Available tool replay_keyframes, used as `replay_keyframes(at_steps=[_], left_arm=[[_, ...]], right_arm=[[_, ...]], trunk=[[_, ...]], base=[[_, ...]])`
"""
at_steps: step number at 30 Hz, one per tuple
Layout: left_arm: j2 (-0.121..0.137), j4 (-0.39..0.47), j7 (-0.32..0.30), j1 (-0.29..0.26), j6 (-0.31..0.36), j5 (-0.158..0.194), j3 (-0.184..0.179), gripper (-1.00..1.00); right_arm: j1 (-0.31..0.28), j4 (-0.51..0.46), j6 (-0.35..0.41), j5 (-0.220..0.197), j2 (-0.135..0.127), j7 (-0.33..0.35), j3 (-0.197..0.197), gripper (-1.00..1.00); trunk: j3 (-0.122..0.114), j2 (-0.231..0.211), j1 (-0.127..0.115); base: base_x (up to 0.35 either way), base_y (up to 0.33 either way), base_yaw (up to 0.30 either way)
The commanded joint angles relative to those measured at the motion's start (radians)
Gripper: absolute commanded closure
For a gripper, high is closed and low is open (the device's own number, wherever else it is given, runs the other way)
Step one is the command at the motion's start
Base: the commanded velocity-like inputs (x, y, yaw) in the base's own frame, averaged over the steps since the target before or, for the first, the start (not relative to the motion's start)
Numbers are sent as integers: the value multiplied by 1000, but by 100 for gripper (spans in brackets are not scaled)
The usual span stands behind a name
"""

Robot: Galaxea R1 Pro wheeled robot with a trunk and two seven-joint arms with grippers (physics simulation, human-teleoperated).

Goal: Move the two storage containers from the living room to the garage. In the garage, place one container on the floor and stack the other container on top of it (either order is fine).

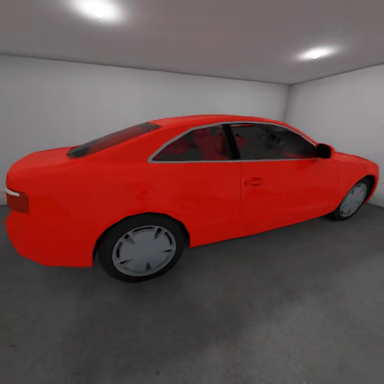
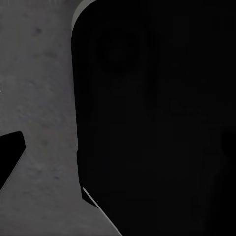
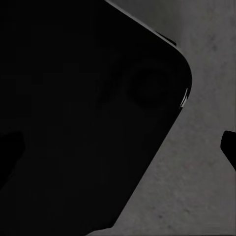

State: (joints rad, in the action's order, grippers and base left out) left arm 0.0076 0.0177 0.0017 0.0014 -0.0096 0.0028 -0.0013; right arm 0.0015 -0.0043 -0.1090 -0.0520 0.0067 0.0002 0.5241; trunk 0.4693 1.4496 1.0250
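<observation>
No writing, label, brand mark or number can be read anywhere here: the red car (image 1: 202, 197) carries no legible badge or plate, and the white walls (image 1: 106, 96) are plain.

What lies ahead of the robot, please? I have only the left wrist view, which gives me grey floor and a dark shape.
Observer: A red car stands side-on ahead in the head view, with its rear toward the robot's left.
Operator: What lies between us and it?
Observer: Dark grey floor runs from the car toward the camera.
Operator: And what does the right wrist view give?
Observer: Much the same as yours: speckled floor beside a large dark shape.
</observation>
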Motion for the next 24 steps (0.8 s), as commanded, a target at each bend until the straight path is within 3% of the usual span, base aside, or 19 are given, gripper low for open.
replay_keyframes(at_steps=[1, 24], left_arm=[[0, 1, 0, 0, -1, 0, 0, -100], [0, 1, 0, 0, -1, 0, 0, -100]], right_arm=[[0, 0, -3, -5, 0, 0, 5, -100], [0, 0, -3, -8, 1, -1, 2, -100]], trunk=[[1, 0, 0], [1, 0, 0]], base=[[0, 0, -245], [0, 0, -246]])
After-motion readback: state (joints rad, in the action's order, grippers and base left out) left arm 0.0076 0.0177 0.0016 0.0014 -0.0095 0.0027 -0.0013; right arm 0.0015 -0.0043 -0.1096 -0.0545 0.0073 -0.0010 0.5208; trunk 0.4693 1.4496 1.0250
